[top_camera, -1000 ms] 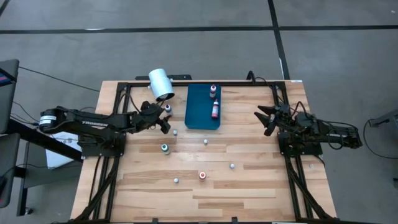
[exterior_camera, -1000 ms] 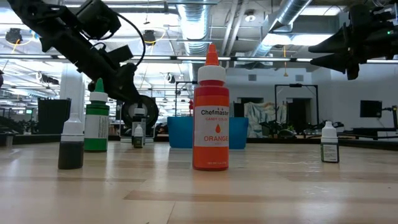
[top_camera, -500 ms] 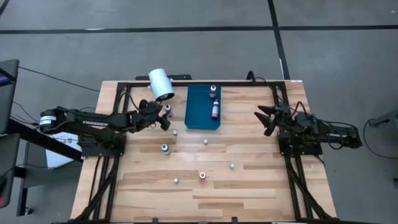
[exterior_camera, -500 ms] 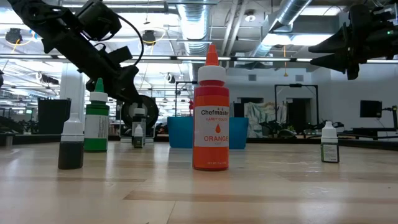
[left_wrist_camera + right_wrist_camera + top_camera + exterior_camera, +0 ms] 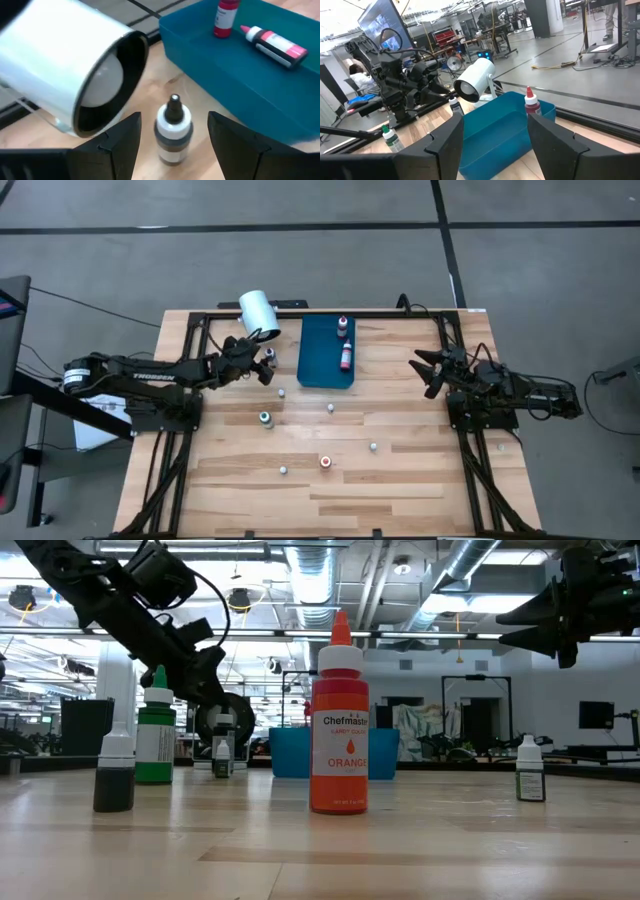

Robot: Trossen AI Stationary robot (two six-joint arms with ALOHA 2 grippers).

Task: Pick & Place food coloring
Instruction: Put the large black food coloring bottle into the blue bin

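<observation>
A small bottle of food coloring (image 5: 172, 129), pale with a dark tip, stands upright on the wooden table beside the blue tray (image 5: 322, 365). My left gripper (image 5: 173, 122) is open. Its fingers show on either side of the bottle without touching it, just on the near side of the bottle (image 5: 269, 354). In the tray a red bottle (image 5: 343, 326) stands and a pink one (image 5: 346, 358) lies flat. A green bottle (image 5: 265, 418), an orange one (image 5: 326, 462) and several tiny whitish ones stand on the table. My right gripper (image 5: 424, 370) waits open at the right.
A large white cylinder (image 5: 258, 315) lies on its side at the far left, just beyond the dark-tipped bottle, its open end facing my left gripper. A black frame (image 5: 300, 313) runs along the table's edges. The near half of the table holds only scattered bottles.
My left gripper has swung a little toward the table's far edge, closer to the dark-tipped bottle, staying open. The bottles have kept their places.
</observation>
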